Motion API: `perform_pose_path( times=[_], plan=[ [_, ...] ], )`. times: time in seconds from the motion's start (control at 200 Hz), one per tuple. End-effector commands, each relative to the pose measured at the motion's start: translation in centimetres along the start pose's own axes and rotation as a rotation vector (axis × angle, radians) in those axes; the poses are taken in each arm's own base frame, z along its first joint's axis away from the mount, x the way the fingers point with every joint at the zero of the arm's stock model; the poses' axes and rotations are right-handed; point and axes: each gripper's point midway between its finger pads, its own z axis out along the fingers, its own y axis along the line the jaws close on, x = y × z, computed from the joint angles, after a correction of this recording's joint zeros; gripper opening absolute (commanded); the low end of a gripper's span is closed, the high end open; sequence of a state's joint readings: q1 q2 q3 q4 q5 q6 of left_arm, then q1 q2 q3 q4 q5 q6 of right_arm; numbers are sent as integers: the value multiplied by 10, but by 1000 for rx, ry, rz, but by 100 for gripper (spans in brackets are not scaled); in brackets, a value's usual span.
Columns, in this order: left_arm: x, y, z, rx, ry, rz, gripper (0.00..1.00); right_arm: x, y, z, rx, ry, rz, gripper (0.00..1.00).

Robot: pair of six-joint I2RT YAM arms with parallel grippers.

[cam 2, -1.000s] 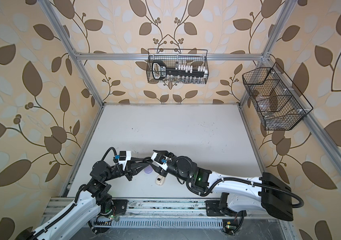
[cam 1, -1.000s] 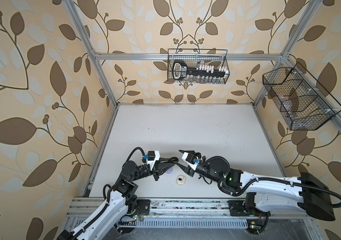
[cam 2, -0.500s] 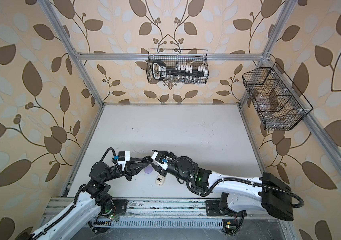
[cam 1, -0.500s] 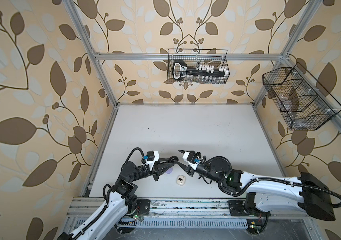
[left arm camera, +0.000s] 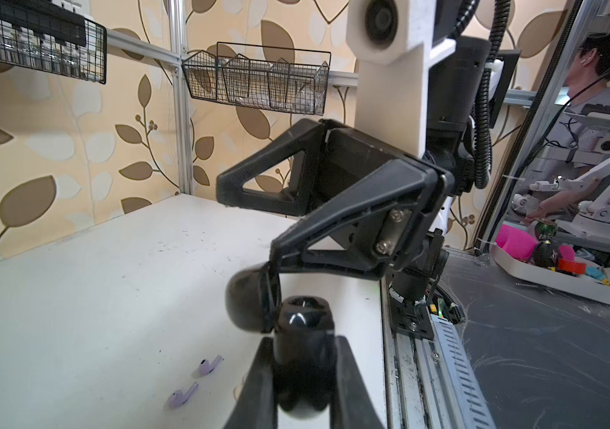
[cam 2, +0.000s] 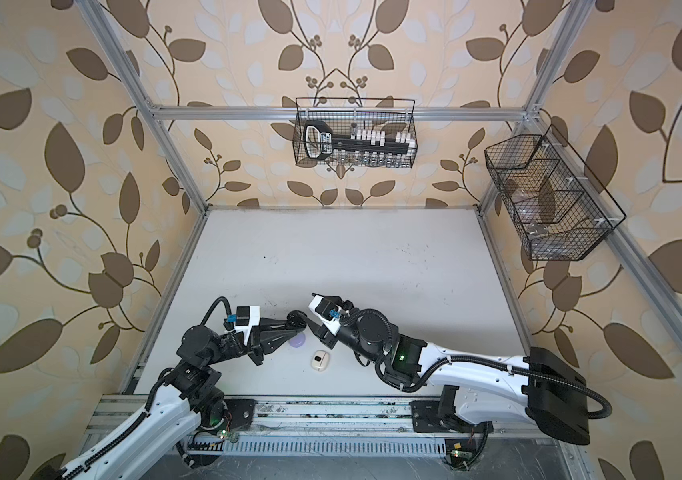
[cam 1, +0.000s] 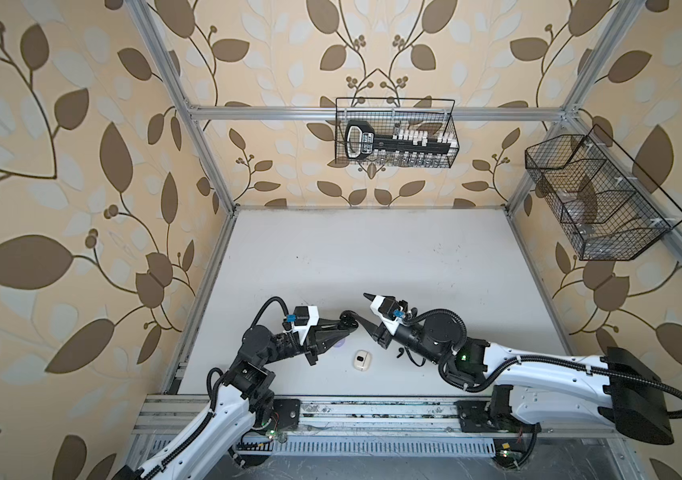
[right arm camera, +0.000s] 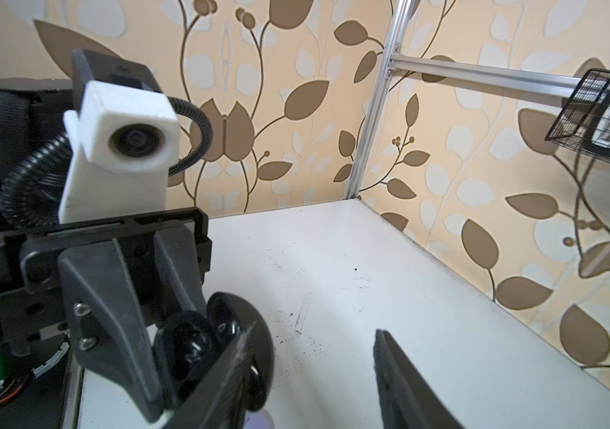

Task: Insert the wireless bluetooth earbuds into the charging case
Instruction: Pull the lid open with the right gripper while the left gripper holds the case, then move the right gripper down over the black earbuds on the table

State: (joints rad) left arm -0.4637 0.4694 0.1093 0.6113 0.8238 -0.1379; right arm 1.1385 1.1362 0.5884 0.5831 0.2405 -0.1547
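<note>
— Earbuds' position?
— Two lavender earbuds (left arm camera: 208,366) lie flat on the desk (left arm camera: 73,297) toward its front edge, stems parallel, below both claws.
— Claws?
— Left claw (left arm camera: 303,356) clenched on the open black case (left arm camera: 305,315), held aloft. Right claw (cam 1: 362,308) released, one jaw against the lid; probably the picker.
— Unclear?
— Case sockets blurred; other earbuds not made out.

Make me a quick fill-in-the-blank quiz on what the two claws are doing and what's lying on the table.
1. The left claw is shut on a ___ charging case.
2. Its lid is flipped ___.
3. Two ___ earbuds lie on the table.
4. The right claw has its jaws ___.

Missing words: black; open; lavender; open.
</note>
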Motion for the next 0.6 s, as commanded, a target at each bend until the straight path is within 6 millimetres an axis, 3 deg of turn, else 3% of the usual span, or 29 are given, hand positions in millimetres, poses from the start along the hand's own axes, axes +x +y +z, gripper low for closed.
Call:
perform_pose_path(
  times=[0.0,0.22,0.41,0.595],
  plan=[
    [-18,-12,-1,48,-50,81,0,-18,-35,-10,164,-28,86,56],
    [-17,-11,-3,34,-56,78,0,-16,-76,-32,334,-26,349,59],
    [-19,-14,-6,33,-69,85,0,9,-96,-67,455,44,515,59],
    [-12,-10,-6,17,-67,68,0,57,-114,-120,628,195,631,61]
  ],
)
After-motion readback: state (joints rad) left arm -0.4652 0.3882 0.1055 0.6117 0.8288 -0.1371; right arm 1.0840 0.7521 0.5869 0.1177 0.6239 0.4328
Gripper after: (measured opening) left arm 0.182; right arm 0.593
